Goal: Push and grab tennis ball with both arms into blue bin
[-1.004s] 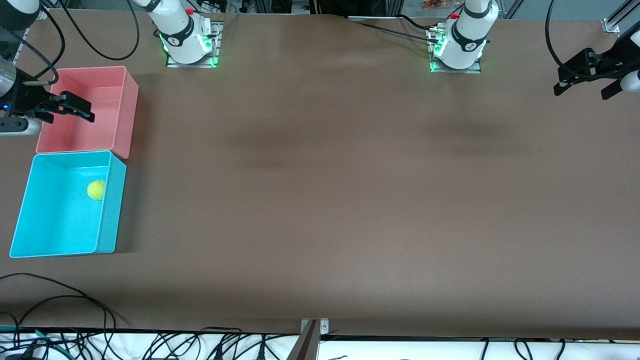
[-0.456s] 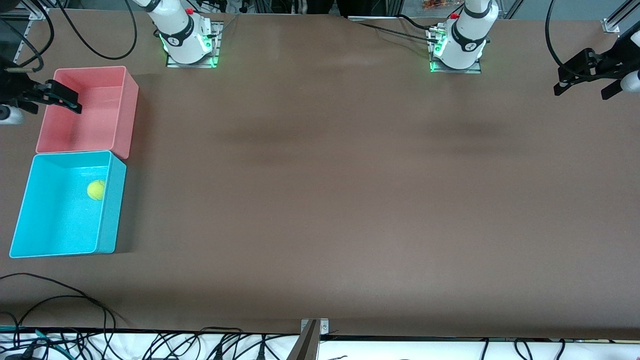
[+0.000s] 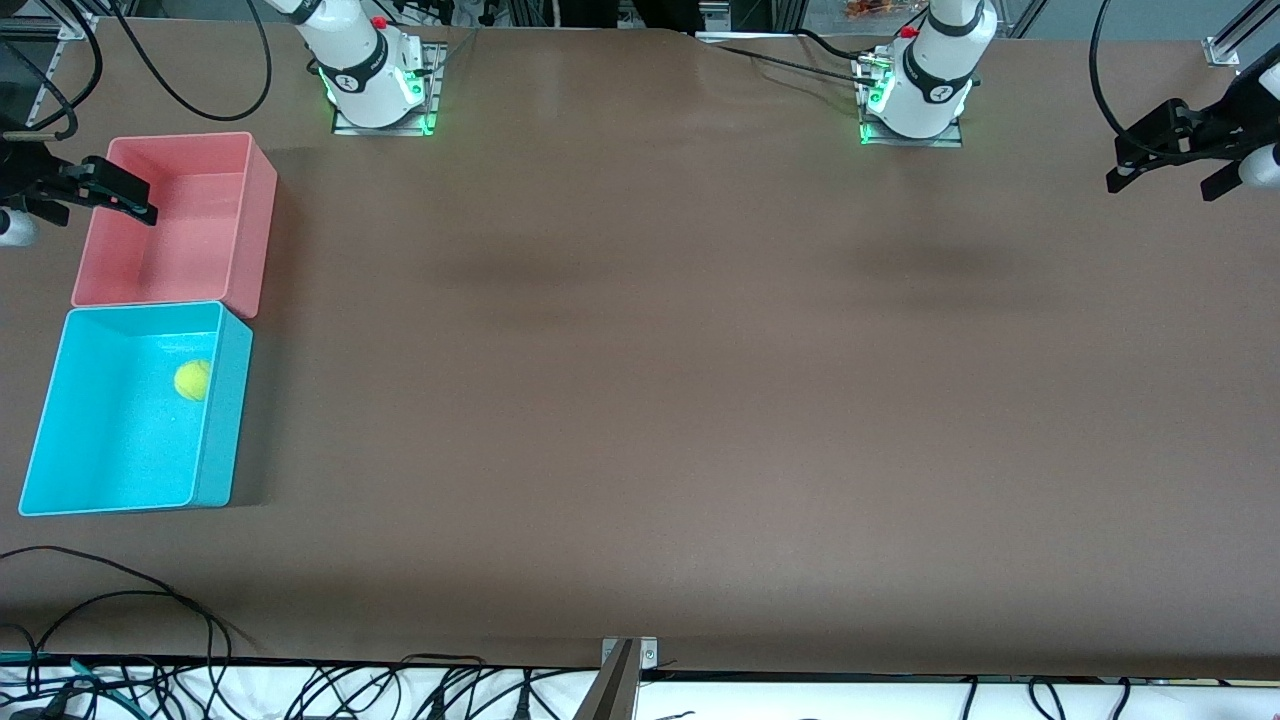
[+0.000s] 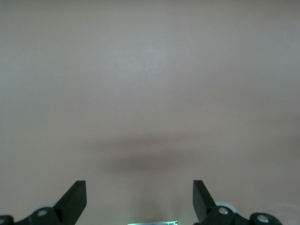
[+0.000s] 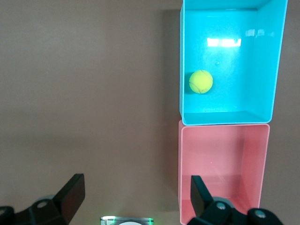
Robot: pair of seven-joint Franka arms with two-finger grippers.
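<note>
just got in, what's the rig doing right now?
Nothing is being handled. The tennis ball lies inside the blue bin, which sits against the pink bin and nearer the front camera. The right gripper is up by the pink bin's outer edge at the right arm's end of the table, fingers open and empty. The left gripper hangs over the left arm's end, also open and empty. The task looks done.

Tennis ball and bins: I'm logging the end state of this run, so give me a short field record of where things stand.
tennis ball: inside blue bin, beside one wall
pink bin: touching the blue bin, farther from the front camera
right gripper: open, holding nothing, over the pink bin's edge
left gripper: open, holding nothing, over bare table
</note>
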